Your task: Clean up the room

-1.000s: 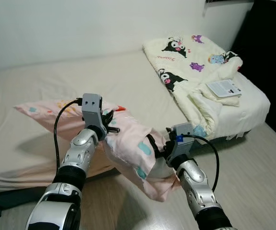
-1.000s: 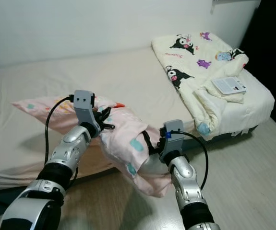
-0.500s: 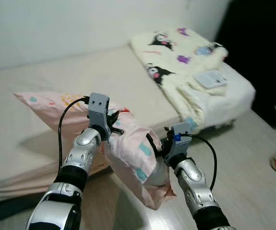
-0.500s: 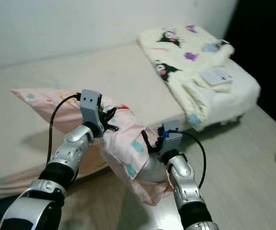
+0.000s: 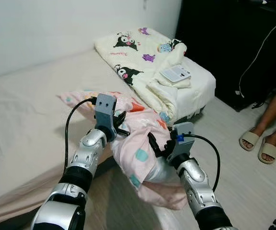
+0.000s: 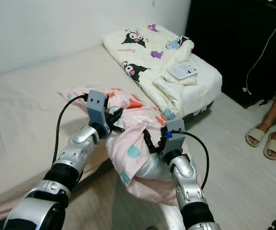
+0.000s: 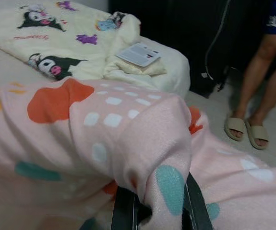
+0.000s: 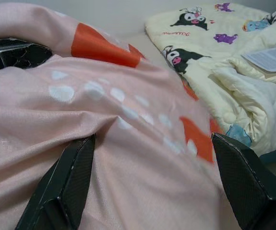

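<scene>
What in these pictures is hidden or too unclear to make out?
- Person: both eye views show just legs and sandals; the picture edge cuts off the rest.
- Booklet on the cartoon blanket: print too small to read.
- Right gripper: the pink pillow bulges between its fingers, hiding whether they press it.
- Left gripper: fingertips buried in a pillow fold.

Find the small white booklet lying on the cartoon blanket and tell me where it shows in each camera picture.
Left eye view: booklet at upper right, on the folded blanket end.
Right eye view: booklet at upper right, on the same fold.
Left wrist view: booklet at top centre, beyond the pink pillow.
Right wrist view: booklet at the right edge.
Shared landmark: the cartoon blanket.
</scene>
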Tool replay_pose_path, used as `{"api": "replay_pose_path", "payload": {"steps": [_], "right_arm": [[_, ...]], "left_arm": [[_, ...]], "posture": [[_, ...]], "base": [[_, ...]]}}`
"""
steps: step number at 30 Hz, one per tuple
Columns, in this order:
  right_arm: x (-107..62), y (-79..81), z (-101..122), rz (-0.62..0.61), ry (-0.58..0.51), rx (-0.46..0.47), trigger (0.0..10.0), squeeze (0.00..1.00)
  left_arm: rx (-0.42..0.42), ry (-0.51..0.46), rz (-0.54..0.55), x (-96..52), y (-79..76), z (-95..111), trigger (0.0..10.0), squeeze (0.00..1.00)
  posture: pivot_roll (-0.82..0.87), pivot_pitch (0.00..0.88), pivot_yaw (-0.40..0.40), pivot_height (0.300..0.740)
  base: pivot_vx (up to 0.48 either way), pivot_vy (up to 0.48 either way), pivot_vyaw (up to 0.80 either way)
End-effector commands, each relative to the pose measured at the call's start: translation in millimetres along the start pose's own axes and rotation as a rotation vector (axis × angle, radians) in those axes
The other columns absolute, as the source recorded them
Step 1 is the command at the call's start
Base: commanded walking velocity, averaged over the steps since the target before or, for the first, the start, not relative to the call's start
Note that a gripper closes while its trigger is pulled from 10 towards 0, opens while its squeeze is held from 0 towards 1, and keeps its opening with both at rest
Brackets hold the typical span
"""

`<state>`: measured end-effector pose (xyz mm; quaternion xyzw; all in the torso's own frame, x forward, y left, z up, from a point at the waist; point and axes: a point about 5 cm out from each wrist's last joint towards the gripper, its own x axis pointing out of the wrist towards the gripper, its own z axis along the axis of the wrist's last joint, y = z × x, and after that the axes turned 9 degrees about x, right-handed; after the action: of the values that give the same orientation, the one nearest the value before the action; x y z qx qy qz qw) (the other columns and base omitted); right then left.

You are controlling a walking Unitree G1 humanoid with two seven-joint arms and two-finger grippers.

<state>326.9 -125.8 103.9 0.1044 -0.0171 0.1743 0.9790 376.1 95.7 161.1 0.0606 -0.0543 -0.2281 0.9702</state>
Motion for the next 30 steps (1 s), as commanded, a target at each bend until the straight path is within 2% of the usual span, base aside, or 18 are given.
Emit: {"api": "replay_pose_path", "payload": {"steps": [1, 30], "right_arm": [[-0.7, 3.5, -5.2, 0.008, 0.015, 0.013, 10.0, 0.00], [0.7, -0.8, -1.3, -0.010, 0.000, 0.002, 10.0, 0.00]], "left_arm": [[0.047, -0.114, 0.002, 3.7, 2.1, 23.1, 10.0, 0.00], [0.049, -0.129, -0.025, 6.0, -5.4, 25.2, 10.0, 0.00]], "posture": [[-0.16, 0.122, 0.010, 0.740], [-0.16, 0.117, 0.014, 0.740]], "base": [[0.000, 0.416, 0.00], [0.000, 0.460, 0.00]]}}
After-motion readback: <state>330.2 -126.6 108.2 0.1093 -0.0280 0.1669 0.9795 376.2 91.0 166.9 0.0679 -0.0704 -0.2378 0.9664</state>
